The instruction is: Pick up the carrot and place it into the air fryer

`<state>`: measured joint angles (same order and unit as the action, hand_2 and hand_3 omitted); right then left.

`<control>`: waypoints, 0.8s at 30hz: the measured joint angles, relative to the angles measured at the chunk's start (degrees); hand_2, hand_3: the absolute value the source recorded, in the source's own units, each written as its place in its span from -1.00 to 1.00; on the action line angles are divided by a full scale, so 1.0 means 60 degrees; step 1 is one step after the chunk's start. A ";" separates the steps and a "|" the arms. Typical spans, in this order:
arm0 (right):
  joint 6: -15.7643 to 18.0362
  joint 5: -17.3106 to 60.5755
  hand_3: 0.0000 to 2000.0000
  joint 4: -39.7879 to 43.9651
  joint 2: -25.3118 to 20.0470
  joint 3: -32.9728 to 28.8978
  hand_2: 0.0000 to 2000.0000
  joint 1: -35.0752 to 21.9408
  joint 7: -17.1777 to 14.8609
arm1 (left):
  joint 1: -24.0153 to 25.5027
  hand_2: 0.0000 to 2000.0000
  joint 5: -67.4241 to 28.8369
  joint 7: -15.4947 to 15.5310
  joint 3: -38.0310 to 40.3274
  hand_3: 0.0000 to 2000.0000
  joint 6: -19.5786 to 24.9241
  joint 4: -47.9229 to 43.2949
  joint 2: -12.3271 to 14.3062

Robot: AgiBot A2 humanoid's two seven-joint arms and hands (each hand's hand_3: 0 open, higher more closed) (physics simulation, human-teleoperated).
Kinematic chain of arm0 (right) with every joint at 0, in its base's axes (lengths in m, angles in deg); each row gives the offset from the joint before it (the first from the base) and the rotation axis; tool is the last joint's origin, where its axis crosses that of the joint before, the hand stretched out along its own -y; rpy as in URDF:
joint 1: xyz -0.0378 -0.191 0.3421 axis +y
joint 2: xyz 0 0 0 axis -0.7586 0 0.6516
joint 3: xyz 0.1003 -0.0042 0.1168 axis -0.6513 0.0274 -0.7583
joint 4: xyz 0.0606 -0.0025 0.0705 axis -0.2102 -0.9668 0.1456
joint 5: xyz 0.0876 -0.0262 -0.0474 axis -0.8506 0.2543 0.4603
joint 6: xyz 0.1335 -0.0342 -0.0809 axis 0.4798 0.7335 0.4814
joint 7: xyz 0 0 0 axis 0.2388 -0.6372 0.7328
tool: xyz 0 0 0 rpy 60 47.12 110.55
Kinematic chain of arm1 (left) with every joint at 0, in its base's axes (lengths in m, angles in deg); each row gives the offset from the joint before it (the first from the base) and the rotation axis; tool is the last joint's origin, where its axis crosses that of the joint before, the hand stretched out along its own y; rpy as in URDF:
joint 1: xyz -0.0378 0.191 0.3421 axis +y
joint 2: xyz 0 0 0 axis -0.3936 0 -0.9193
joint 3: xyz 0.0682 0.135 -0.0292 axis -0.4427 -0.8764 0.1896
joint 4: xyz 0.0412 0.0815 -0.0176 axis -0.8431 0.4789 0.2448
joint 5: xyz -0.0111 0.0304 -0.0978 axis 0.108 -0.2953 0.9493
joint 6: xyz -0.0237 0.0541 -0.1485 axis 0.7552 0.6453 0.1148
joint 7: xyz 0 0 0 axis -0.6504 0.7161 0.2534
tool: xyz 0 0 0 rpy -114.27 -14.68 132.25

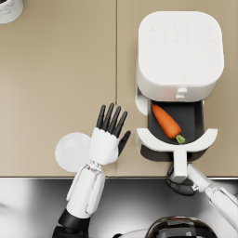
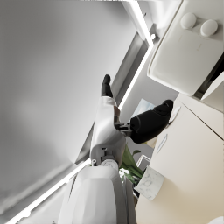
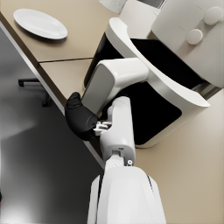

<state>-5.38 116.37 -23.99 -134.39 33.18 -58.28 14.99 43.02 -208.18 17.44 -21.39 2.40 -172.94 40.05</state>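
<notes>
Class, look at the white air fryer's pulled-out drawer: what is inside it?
In the head view, an orange carrot with a green stem end lies diagonally on the dark floor of the white air fryer's open drawer. The fryer body covers the drawer's rear part, so anything there cannot be seen.

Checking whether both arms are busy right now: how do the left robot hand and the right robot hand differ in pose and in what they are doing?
The left robot hand is open with fingers spread above the counter, holding nothing; the right robot hand is curled around the air fryer drawer handle. The left sits beside the white plate, away from the air fryer; the right is at the drawer that contains the carrot. Both are white hands with black fingers on white arms.
</notes>
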 measured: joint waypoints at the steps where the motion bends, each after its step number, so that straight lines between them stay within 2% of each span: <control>1: 0.0166 0.0002 1.00 0.0099 -0.0081 -0.0049 1.00 -0.0087 -0.0015 | 0.0343 -1.00 0.0000 0.0000 0.0373 -1.00 -0.0002 -0.0285 -0.0141; 4: 0.0738 0.0004 1.00 0.0627 -0.0503 -0.0350 1.00 -0.0331 0.0004 | 0.1245 -1.00 0.0002 0.0001 0.1553 -1.00 -0.0005 -0.1000 -0.0340; 8: 0.1631 0.0009 1.00 0.1789 -0.1463 -0.0978 1.00 -0.0685 0.0019 | 0.2040 -1.00 0.0004 0.0001 0.2759 -1.00 -0.0007 -0.1512 -0.0310; 14: 0.2980 0.0024 1.00 0.3614 -0.2867 -0.1924 1.00 -0.1355 -0.0093 | 0.2386 -1.00 0.0005 0.0002 0.3594 -1.00 -0.0008 -0.1740 -0.0234; 17: 0.3459 0.0032 1.00 0.4674 -0.3751 -0.2614 1.00 -0.1719 -0.0055 | 0.2453 -1.00 0.0006 0.0002 0.3767 -1.00 -0.0008 -0.1789 -0.0208; 20: 0.3695 0.0048 1.00 0.5410 -0.4532 -0.3356 1.00 -0.1856 -0.0167 | 0.2496 -1.00 0.0006 0.0002 0.3870 -1.00 -0.0008 -0.1787 -0.0189; 24: 0.3479 0.0051 1.00 0.6001 -0.5472 -0.4343 1.00 -0.1869 -0.0211 | 0.2479 -1.00 0.0006 0.0002 0.3809 -1.00 -0.0008 -0.1801 -0.0183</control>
<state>15.50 116.67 12.01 -167.22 7.12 -69.49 13.73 57.90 -208.14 17.45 1.47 2.36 -183.74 38.96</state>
